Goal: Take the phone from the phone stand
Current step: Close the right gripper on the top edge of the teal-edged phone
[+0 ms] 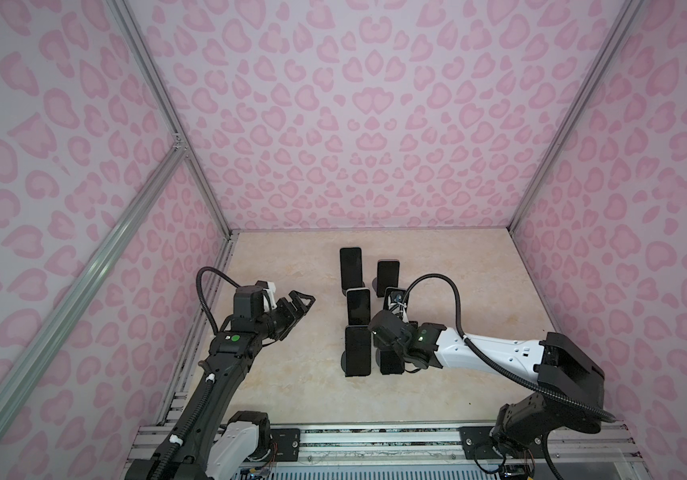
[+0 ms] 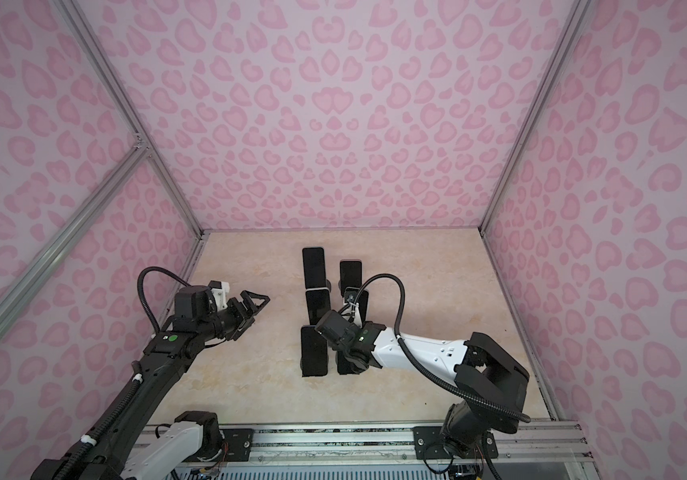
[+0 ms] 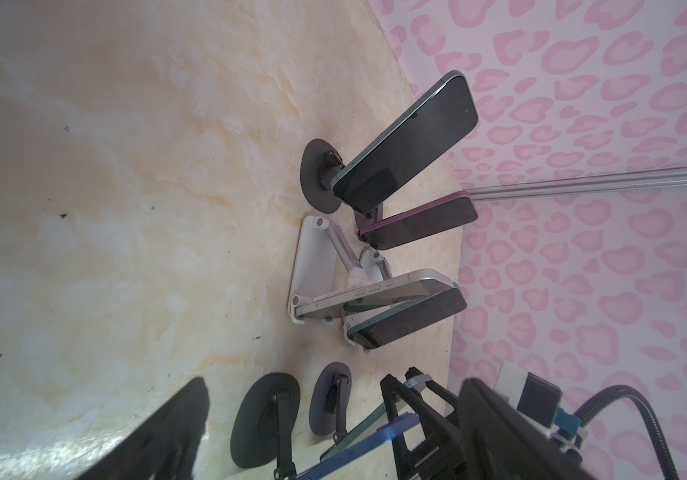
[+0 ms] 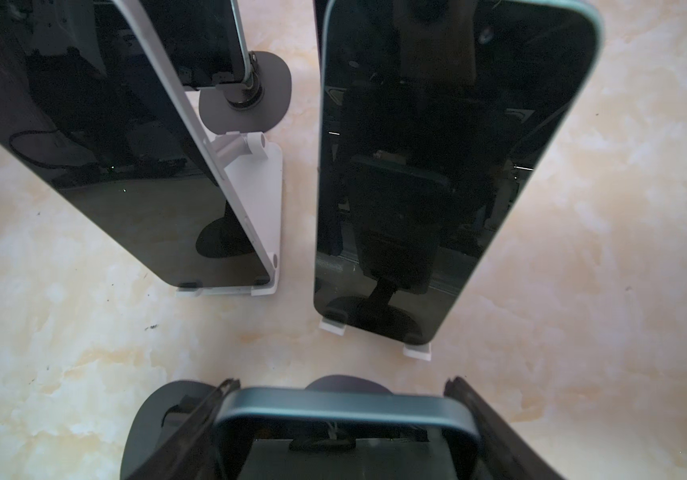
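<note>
The beige marbled table (image 1: 291,399) carries two tight rows of stands near its middle: far discs (image 3: 321,176), black, at the back, white stands (image 3: 304,266) folded in between, and near discs (image 3: 256,428) in front, seemingly six altogether.

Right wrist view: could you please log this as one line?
right tool: astride phone's top edge | phone: on stand | left tool: open

place: lab robot cell | walls (image 1: 375,124): pink print in aluminium frame (image 1: 178,143) | table (image 1: 291,395): marble-look | left arm (image 1: 225,357), right arm (image 1: 499,349) on rail (image 1: 375,442) | phones (image 1: 351,270) on stands (image 3: 316,166)
</note>
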Controlling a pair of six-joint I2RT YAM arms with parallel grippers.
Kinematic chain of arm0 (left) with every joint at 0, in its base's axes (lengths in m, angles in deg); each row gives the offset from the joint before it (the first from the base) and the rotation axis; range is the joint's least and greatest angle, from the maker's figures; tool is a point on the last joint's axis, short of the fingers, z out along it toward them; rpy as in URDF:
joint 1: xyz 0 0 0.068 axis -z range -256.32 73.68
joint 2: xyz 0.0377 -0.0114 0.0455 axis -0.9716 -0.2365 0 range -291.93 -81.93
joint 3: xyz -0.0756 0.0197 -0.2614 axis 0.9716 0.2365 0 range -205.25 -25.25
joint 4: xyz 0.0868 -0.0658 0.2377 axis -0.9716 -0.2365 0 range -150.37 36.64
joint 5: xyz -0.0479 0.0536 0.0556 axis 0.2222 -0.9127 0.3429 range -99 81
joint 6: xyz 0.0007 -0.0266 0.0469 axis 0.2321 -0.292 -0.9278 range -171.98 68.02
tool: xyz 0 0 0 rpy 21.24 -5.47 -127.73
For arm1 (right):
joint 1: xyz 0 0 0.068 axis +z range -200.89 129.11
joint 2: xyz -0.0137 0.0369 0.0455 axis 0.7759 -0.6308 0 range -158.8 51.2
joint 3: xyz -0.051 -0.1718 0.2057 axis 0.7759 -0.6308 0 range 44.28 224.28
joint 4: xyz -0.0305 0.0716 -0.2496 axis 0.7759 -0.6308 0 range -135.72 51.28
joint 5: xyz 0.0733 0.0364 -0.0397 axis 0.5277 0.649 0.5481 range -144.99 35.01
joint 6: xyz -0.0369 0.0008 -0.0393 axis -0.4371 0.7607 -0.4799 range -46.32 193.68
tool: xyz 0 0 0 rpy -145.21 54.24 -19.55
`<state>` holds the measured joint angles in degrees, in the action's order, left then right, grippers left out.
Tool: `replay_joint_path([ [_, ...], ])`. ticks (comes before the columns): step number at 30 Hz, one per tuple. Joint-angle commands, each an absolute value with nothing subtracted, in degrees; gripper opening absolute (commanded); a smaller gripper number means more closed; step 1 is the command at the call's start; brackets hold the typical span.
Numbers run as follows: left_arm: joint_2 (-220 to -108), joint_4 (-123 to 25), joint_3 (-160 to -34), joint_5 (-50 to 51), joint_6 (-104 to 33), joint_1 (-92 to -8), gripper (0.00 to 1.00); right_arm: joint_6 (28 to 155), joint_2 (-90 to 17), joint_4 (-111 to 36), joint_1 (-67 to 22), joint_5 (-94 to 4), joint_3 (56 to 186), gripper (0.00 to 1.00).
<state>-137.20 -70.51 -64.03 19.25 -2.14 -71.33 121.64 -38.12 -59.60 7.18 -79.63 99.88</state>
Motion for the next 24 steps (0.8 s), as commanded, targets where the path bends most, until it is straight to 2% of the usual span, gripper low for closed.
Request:
replay_joint_path([
  [1, -137.39, -70.15, -64.72, 19.11, -2.5, -71.35, 0.97, 121.23, -37.56, -59.69, 7.21, -81.08, 99.4, 0.78],
  [24, -137.48, -70.29, -66.32, 19.19, -2.43, -71.36, 0.97, 117.93, -33.59, -58.23, 7.21, -79.94, 98.69, 0.72],
])
